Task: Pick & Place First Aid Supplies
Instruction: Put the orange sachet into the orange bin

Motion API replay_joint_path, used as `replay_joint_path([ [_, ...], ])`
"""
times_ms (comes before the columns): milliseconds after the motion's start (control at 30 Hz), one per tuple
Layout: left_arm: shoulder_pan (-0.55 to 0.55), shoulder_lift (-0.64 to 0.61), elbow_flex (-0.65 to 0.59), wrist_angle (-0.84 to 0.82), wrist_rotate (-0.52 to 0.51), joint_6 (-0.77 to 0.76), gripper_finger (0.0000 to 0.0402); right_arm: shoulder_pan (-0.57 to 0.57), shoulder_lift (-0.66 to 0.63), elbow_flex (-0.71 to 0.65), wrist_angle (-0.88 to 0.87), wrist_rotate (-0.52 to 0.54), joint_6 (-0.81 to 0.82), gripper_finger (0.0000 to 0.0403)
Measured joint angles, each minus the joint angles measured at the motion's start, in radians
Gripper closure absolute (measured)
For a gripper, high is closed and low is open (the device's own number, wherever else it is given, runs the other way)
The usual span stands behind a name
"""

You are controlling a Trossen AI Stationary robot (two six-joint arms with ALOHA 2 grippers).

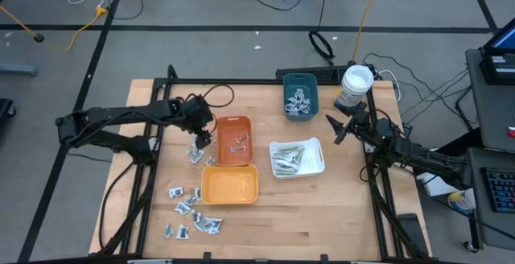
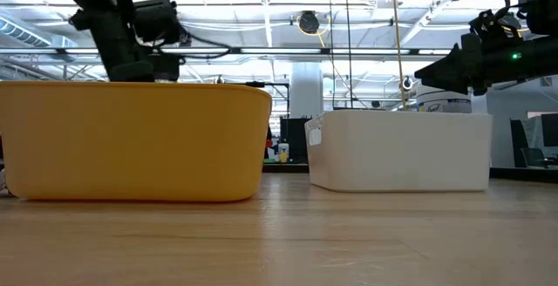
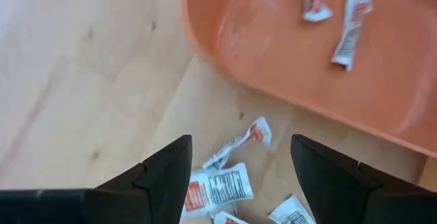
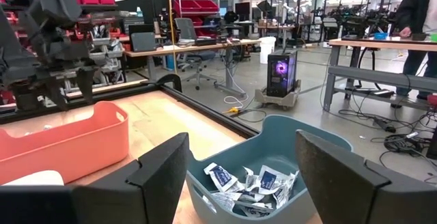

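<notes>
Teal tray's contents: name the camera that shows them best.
The right wrist view: it looks between the open right gripper into the teal tray, showing blue-marked sachets heaped inside. The high view shows them small, as a pale cluster. The low and left wrist views miss the tray altogether.

Overhead, tabletop-level, perhaps two wrist views

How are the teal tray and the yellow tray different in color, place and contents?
The teal tray stands at the table's far side, near the right gripper; the yellow tray sits nearer the front, below the orange tray. The teal tray holds a heap of small packets; the yellow tray looks empty in the high view. The teal tray also appears smaller. Both are rounded plastic trays, open on top.
</notes>
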Motion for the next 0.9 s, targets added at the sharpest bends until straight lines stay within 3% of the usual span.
replay_joint_path([
  [333, 0.009, 0.047, -0.093, 0.137, -0.003, -0.052, 0.0146, 0.000, 0.000, 0.000, 0.000, 0.000, 0.000, 0.0140],
  [900, -0.034, 0.197, -0.102, 0.210, -0.056, 0.164, 0.0147, 0.000, 0.000, 0.000, 0.000, 0.000, 0.000, 0.0140],
])
